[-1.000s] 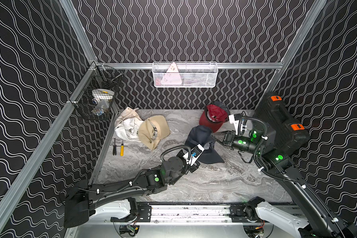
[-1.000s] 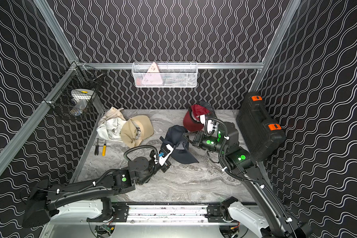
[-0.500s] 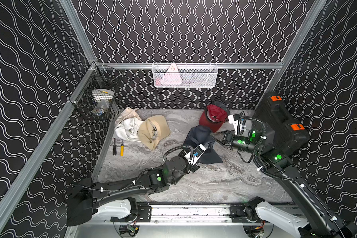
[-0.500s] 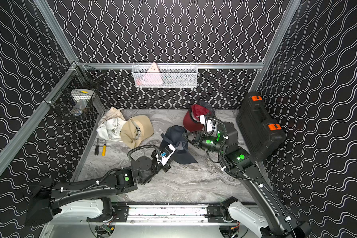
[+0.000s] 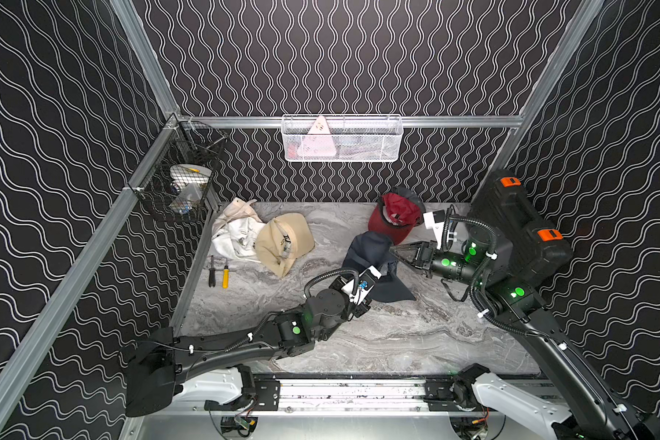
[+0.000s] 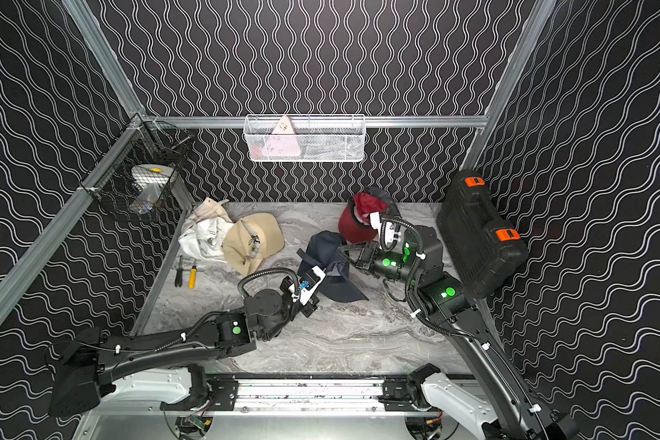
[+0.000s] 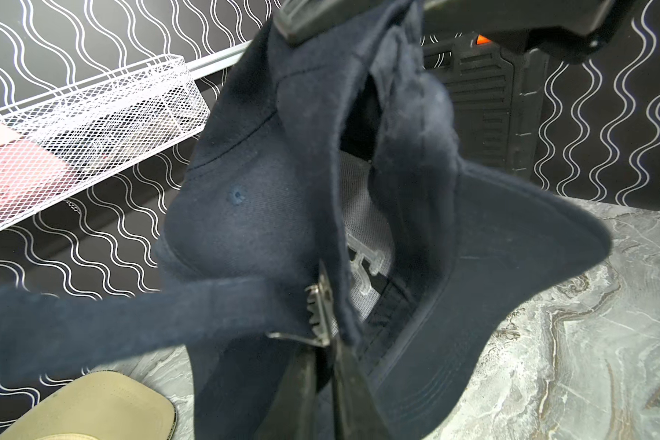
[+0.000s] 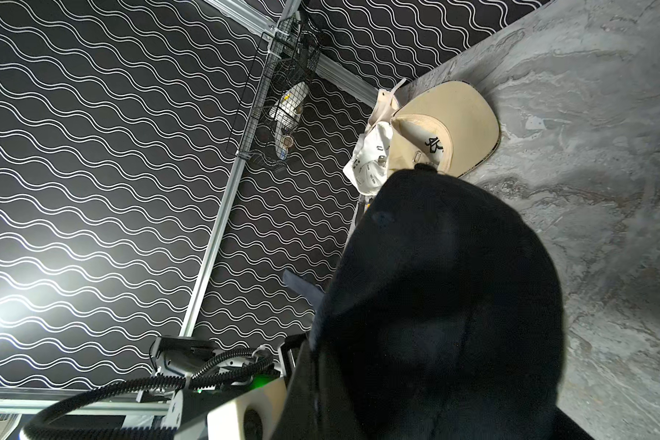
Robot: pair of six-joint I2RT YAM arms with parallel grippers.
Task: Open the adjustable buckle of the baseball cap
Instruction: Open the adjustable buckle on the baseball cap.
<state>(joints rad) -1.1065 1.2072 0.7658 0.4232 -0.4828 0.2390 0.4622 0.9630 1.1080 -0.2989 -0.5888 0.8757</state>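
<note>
A navy baseball cap (image 5: 370, 247) hangs above the middle of the table with its brim (image 5: 393, 293) low, and both top views show it (image 6: 321, 244). My right gripper (image 5: 391, 249) is shut on the crown's edge and holds the cap up. In the right wrist view the cap (image 8: 454, 285) hides the jaws. The left wrist view shows the metal buckle (image 7: 319, 304) at the cap's back, its toothed flap standing up and the strap (image 7: 92, 324) running off to one side. My left gripper (image 7: 326, 344) pinches the buckle's hinge corner, jaws nearly together.
A tan cap (image 5: 282, 244) and a white cap (image 5: 233, 236) lie at the back left, with two screwdrivers (image 5: 218, 272) beside them. A red cap (image 5: 393, 217) stands behind the navy one. A black tool case (image 5: 519, 228) leans at the right wall. Wire baskets (image 5: 342, 139) hang on the walls.
My left gripper has stayed nearly in place under the cap, and let go and closed again at the buckle. The right arm and the cap have barely moved.
</note>
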